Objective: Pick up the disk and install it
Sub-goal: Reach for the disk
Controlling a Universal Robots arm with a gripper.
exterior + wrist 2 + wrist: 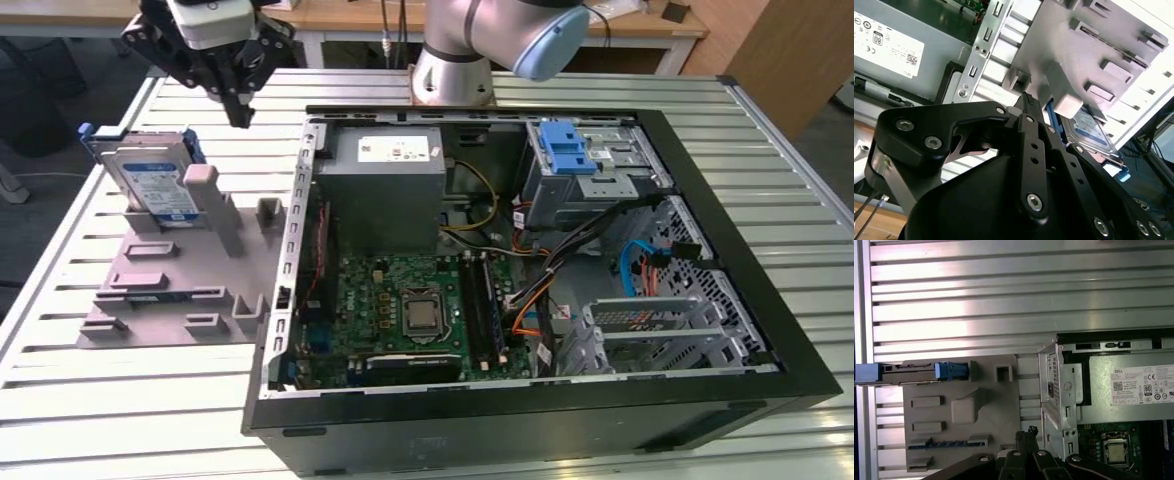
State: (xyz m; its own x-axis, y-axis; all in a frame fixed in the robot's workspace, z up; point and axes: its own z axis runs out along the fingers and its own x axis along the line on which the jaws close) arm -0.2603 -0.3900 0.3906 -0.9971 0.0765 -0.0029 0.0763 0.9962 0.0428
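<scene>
The disk (154,180) stands on edge in a grey fixture (174,290) on the slatted table, at the exterior view's left of the open computer case. It is silver with a blue-and-white label and blue plastic along its edges. My gripper (243,118) hangs above and just behind the fixture, between the disk and the case wall, fingers shut with nothing in them. In the first wrist view the disk (909,372) shows edge-on at the fixture (961,410) rim, apart from the gripper (1029,432). The second wrist view has the disk (1091,127) beyond the shut gripper (1026,100).
The open black computer case (741,230) lies flat on the table (120,400). Inside are a grey power supply box (387,190), a metal drive cage with a blue latch (587,165), a green motherboard (414,310) and loose cables. The arm's base stands behind the case.
</scene>
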